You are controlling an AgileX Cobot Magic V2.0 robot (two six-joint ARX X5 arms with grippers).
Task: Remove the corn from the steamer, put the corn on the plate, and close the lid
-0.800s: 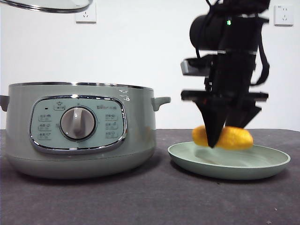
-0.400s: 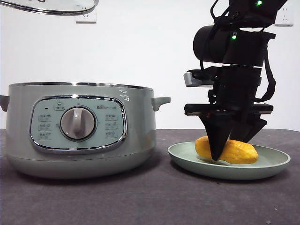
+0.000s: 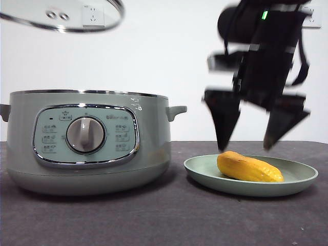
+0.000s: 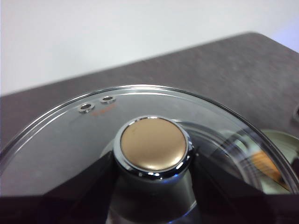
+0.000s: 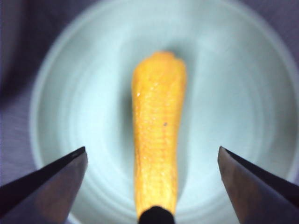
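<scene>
the corn lies on its side in the plate, free of any grip, so the first two steps look done and the job now turns to the lid. the right tool hangs just above the corn with its jaws spread wide, one tip on each side of the cob and neither touching it; the right wrist view shows the corn lying lengthwise between the two jaws, resting on the plate. the left tool is clamped on the knob of the lid, one jaw on each side of it, and holds the glass disc high above the steamer, tilted a little and off to the far-left side. the steamer stands open on the dark counter, just beside the plate. the next move, as i judge it, calls for bringing the lid level over the chrome rim, centring it, and lowering it squarely before letting go; a tilted approach could catch an edge on the rim.
</scene>
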